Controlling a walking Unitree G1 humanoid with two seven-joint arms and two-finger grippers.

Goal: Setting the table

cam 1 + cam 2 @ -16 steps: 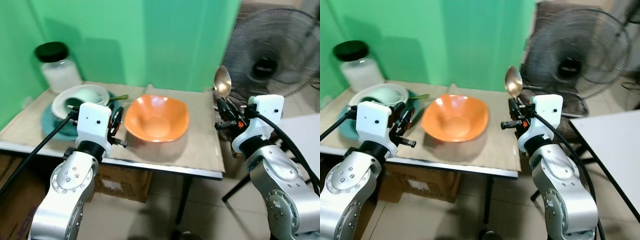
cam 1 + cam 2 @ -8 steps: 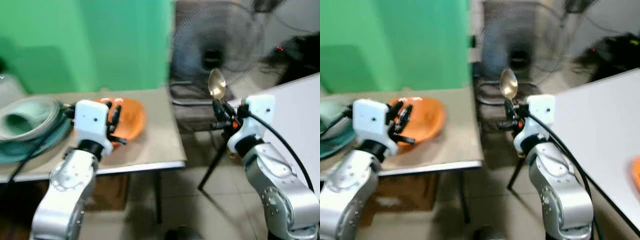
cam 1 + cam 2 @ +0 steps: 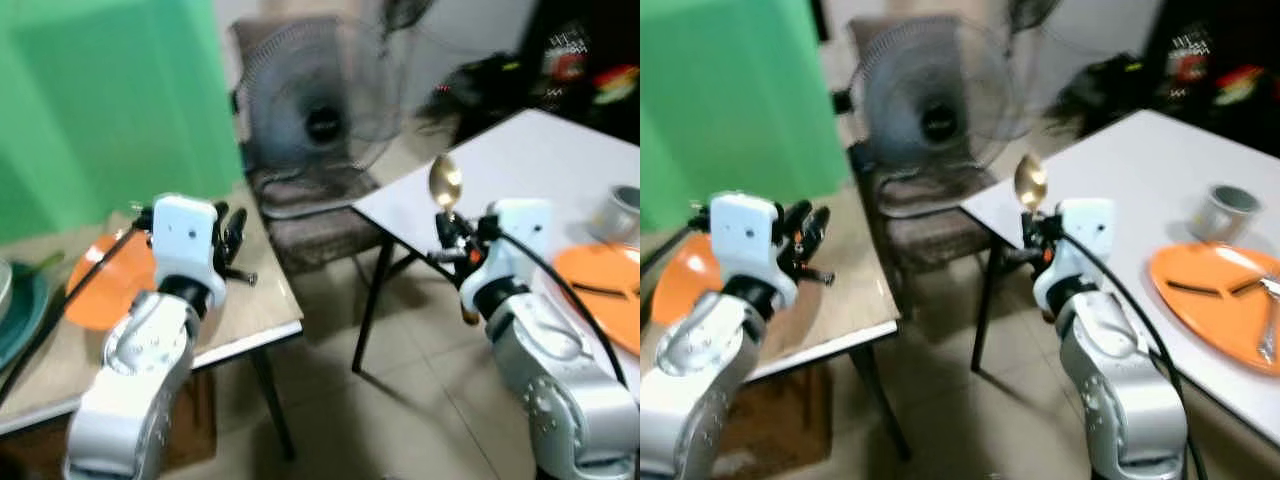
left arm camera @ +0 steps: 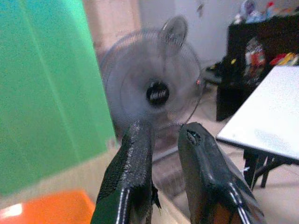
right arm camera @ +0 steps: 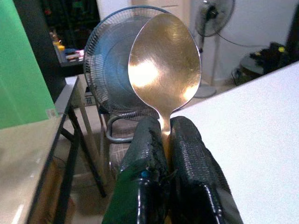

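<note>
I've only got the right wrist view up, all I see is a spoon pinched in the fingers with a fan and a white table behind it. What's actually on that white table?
Observer: An orange plate lies on the white table, on the robot's right.
Operator: Anything else near the plate?
Observer: A small grey cup stands just beyond it, apart from the plate.
Operator: And what's the left arm doing?
Observer: The left gripper is raised, open and holding nothing, over the edge of the brown table.
Operator: Is anything on that brown table?
Observer: An orange bowl sits there, behind the left arm, while the right gripper holds the spoon upright.
</note>
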